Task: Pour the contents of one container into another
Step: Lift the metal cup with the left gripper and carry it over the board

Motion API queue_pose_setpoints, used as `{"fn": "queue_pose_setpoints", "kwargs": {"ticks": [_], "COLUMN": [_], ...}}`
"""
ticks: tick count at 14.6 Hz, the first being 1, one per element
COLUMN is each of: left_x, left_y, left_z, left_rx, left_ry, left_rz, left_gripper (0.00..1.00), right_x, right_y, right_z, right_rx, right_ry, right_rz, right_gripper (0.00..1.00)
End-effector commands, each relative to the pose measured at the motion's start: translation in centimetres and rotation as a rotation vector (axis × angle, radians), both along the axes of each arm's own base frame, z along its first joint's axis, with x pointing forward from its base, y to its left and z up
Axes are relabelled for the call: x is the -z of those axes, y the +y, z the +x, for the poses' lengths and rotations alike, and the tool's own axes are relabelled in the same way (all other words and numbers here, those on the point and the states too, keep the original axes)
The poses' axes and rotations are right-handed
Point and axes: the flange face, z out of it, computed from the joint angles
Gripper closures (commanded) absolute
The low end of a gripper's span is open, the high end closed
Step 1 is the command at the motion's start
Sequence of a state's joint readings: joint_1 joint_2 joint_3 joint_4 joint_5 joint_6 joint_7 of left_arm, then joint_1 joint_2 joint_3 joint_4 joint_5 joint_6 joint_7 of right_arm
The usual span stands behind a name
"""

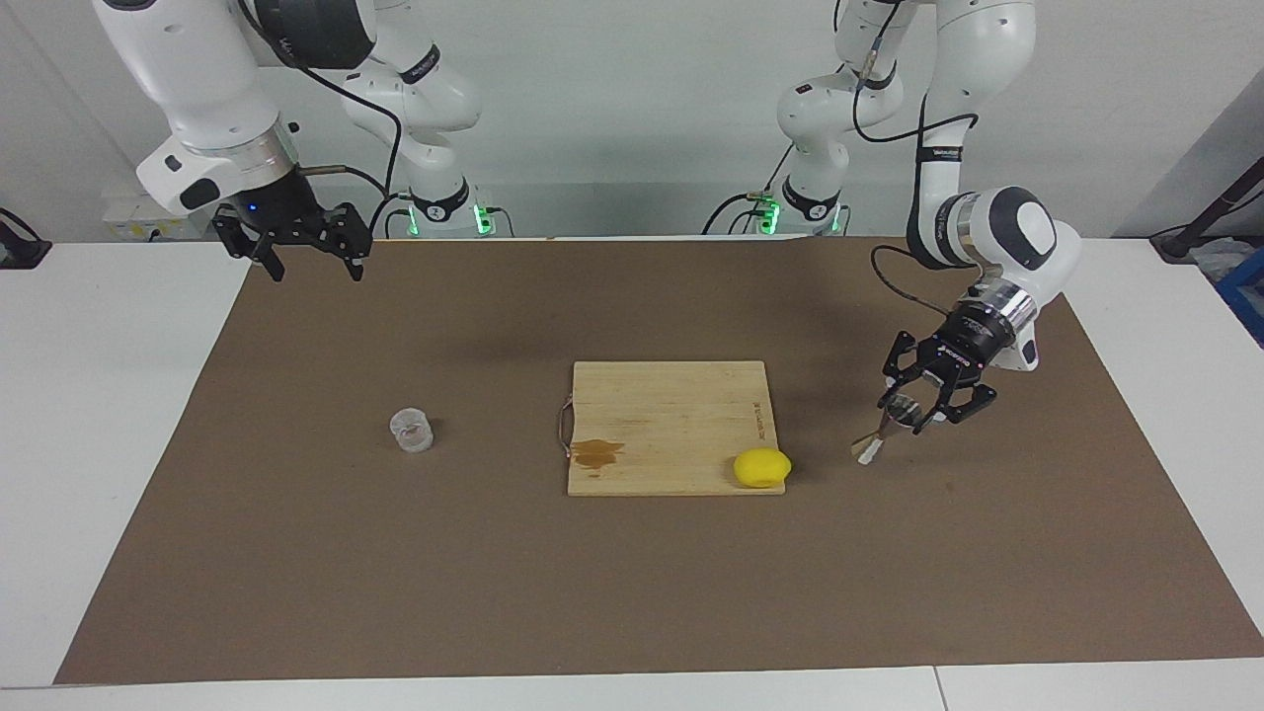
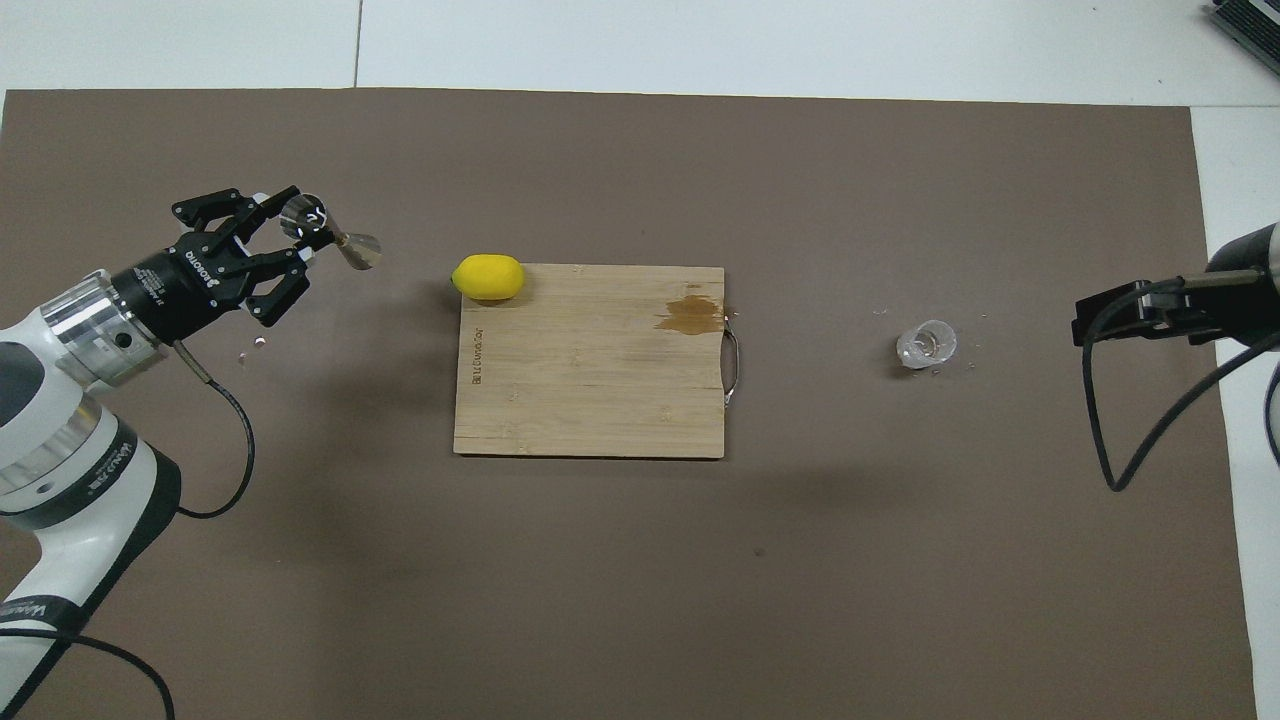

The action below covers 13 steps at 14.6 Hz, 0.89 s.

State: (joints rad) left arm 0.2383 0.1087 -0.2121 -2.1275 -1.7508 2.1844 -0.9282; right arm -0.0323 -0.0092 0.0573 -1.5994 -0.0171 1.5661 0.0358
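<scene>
The clear cup (image 1: 413,431) stands upright on the brown mat toward the right arm's end; it also shows in the overhead view (image 2: 927,344). The steel jigger (image 1: 882,433) is held tipped on its side above the mat at the left arm's end, and shows in the overhead view too (image 2: 335,238). My left gripper (image 1: 907,415) is raised, its fingers closed on the jigger's upper cone; the overhead view (image 2: 297,235) shows the same. My right gripper (image 1: 316,272) hangs open and empty, waiting over the mat's edge by its base.
A wooden cutting board (image 1: 671,395) lies mid-mat with a brown wet stain (image 1: 597,452) near its handle. A yellow lemon-like lump (image 1: 761,467) sits on the board's corner nearest the jigger. A few small droplets lie around the cup.
</scene>
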Motion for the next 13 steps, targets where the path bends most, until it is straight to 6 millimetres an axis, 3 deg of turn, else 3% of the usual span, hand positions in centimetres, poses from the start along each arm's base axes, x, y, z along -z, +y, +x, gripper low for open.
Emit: {"fn": "queue_pose_setpoints", "kwargs": {"ticks": [1, 5, 7, 10, 13], "left_x": [-1.7, -2.4, -2.3, -1.5, -0.5], "left_y": [-4.4, -11.7, -16.4, -22.6, -27.5], "left_z": [-0.7, -1.7, -2.3, -3.8, -3.7], "left_rx": [0.043, 0.081, 0.064, 0.036, 0.044], "left_ry": [0.112, 0.131, 0.135, 0.166, 0.177], "left_rz": [-0.069, -0.023, 0.018, 0.054, 0.078], "left_gripper": [1.0, 1.0, 1.0, 1.0, 1.0], "right_x": [-0.3, -0.3, -0.3, -0.4, -0.4], "right_y": [-0.1, -0.3, -0.4, -0.4, -0.5], "right_z": [-0.5, -0.5, -0.5, -0.4, -0.3], "right_rx": [-0.015, -0.016, -0.015, -0.004, 0.037], "right_ry": [0.009, 0.01, 0.01, 0.001, -0.008], "right_rz": [0.021, 0.022, 0.022, 0.021, 0.021], "right_gripper": [0.0, 0.0, 0.0, 0.01, 0.03]}}
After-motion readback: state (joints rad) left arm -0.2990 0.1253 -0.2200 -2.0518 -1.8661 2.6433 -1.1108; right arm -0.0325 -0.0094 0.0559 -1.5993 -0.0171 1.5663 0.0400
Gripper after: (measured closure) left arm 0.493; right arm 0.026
